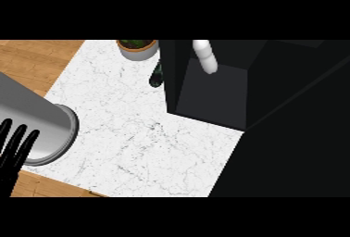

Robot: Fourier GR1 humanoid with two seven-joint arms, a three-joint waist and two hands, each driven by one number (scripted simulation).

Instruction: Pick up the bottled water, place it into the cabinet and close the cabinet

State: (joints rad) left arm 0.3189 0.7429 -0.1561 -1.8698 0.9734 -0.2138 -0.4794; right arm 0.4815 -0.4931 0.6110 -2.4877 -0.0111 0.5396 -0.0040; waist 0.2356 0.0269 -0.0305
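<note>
Nearest the camera, the left hand [14,148] shows at the lower left edge, fingers [26,139] straight, spread upward and holding nothing — at rest, with a grey metal container just above and right of the fingertips. No right hand is in view, so its state goes unreported.

Bottled water [205,56]: a pale, rounded shape well apart from the fingers, far up and to their right, inside the dark cabinet [212,92]. It appears to stand within the open compartment; whether anything grips it cannot be told.

Outward from there, a dark object [156,76] lies just beside the cabinet's left wall, and a potted plant [139,47] sits above it at the counter's far edge. White marble counter [137,134] fills the span between fingers and cabinet.

Judgement: placement looks done or nearly so — closing is the step outstanding. That move calls for finding the door, which merges with the black mass at right, and swinging it shut without striking the bottle.
</note>
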